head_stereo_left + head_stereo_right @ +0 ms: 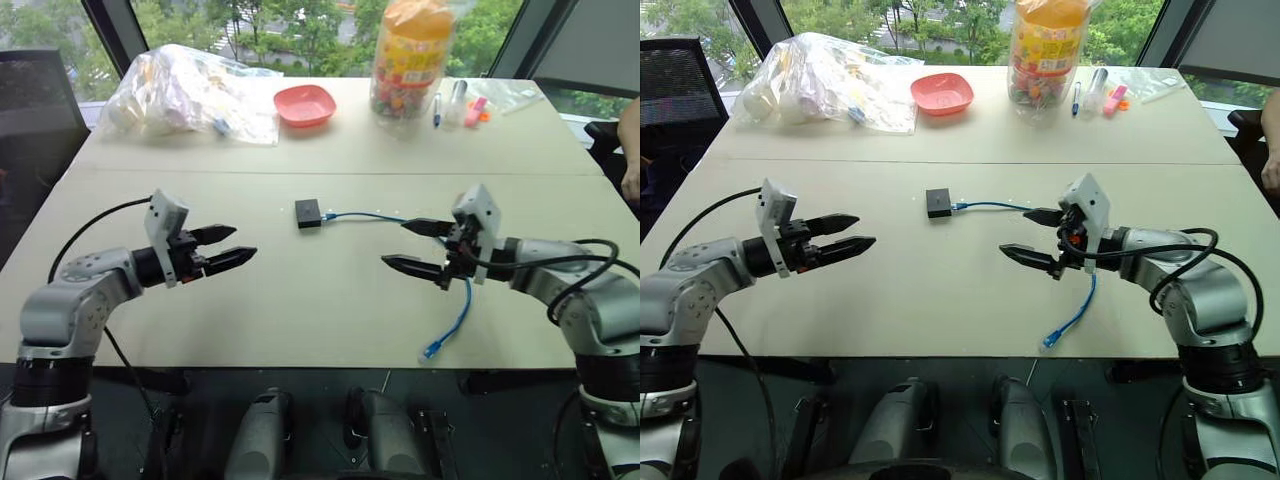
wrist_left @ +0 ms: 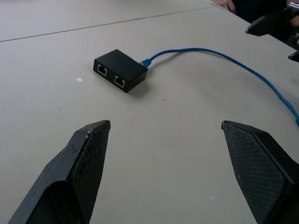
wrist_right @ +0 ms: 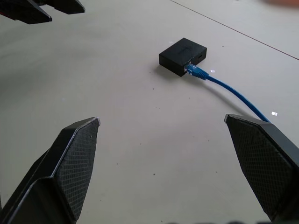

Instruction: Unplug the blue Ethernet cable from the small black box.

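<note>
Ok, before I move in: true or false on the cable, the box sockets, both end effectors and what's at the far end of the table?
1. The blue Ethernet cable is plugged into the small black box. True.
2. The left end effector is shut on the box. False: it is open, short of the box.
3. The box shows two empty sockets on its other side. True.
4. The right end effector holds the cable. False: open, holding nothing.
5. A red bowl sits at the table's far end. True.
</note>
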You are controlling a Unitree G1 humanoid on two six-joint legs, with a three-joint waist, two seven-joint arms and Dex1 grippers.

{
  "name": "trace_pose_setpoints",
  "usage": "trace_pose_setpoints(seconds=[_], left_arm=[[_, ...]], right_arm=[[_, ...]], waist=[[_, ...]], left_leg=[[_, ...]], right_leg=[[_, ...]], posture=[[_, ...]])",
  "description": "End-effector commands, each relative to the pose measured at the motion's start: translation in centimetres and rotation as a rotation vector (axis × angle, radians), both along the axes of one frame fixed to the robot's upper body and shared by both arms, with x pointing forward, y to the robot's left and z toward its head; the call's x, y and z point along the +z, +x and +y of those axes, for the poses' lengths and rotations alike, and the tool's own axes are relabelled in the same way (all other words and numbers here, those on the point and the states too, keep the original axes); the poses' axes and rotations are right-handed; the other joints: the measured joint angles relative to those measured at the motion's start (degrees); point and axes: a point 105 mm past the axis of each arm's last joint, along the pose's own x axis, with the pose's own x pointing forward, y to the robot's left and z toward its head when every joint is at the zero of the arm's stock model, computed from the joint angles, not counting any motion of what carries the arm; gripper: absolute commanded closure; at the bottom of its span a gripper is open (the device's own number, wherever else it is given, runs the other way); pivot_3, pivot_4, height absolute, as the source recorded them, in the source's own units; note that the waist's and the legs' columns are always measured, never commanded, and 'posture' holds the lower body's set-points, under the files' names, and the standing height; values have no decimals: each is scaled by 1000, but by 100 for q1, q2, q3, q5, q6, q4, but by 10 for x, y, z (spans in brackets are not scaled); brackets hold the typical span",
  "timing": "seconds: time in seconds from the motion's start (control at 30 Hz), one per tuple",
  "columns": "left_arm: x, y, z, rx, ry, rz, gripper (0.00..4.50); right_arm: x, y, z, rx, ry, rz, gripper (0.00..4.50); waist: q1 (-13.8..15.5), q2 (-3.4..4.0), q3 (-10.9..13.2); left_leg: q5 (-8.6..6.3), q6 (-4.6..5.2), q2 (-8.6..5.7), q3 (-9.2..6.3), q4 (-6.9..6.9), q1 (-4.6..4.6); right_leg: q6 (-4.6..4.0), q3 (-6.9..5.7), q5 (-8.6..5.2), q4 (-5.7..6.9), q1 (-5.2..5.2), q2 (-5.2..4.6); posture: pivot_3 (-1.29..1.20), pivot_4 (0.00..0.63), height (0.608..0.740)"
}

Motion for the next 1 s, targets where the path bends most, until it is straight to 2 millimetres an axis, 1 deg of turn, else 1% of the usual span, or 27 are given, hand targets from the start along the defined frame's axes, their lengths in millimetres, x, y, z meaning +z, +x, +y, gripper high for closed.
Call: trace_pose_setpoints(seconds=[0.03,0.13,0.3,0.47,0.6,0.63,0.7,0.77,0.83,0.9,0.93,1.0], left_arm=[[8,4,-2,-8,29,-44,554],[5,8,-3,-8,47,-47,554],[8,10,-5,-3,30,-66,554],[8,14,-4,1,54,-83,554],[13,22,-5,-8,77,-113,554],[14,22,-5,-18,83,-114,554],[17,17,-7,-79,93,-87,554],[20,11,-8,-132,104,-65,554],[24,4,-4,-163,143,-60,554],[28,2,0,-148,153,-73,554],[28,2,1,-130,148,-82,554],[28,0,1,-110,143,-89,554]], right_arm=[[11,-2,6,26,4,-50,0],[9,1,9,27,-3,-56,0],[7,5,12,30,-12,-63,0],[7,11,16,36,-9,-72,0],[4,22,22,42,-3,-82,0],[4,28,25,35,-3,-89,0],[1,56,30,-19,-7,-116,0],[-2,77,38,-31,-17,-126,0],[-11,101,60,22,-55,-127,0],[-17,120,80,50,-99,-118,0],[-20,126,88,55,-118,-112,0],[-23,131,97,61,-145,-107,0]], waist=[[0,1,0],[1,0,0],[2,0,0],[1,0,0],[4,0,0],[1,0,0],[-18,0,0],[-62,-1,3],[-148,0,7],[-182,1,8],[-198,1,8],[-192,2,9]], left_leg=[[0,0,0,1,0,0],[0,0,0,3,0,-2],[8,20,-1,11,-2,-8],[9,20,-1,12,0,-5],[9,20,-1,12,1,-5],[9,20,-2,13,1,-5],[10,21,-2,15,1,-4],[10,22,-1,30,2,0],[11,22,-5,37,2,3],[13,22,-3,35,0,5],[13,22,0,32,-4,4],[13,22,3,33,-6,6]], right_leg=[[0,0,0,-1,0,0],[0,1,0,-1,-2,-1],[1,3,1,0,-10,-1],[0,3,2,3,-8,-1],[0,4,2,5,-9,0],[0,4,2,5,-8,0],[0,5,3,5,-8,0],[0,13,6,12,-13,4],[-1,16,6,16,-15,11],[-2,23,7,19,-18,20],[-2,24,7,20,-20,23],[12,27,15,22,-22,29]], posture=[[0,150,740],[0,150,740],[0,150,740],[0,150,740],[0,150,740],[0,150,740],[0,150,740],[0,150,740],[0,150,740],[0,150,740],[0,150,740],[0,150,740]])
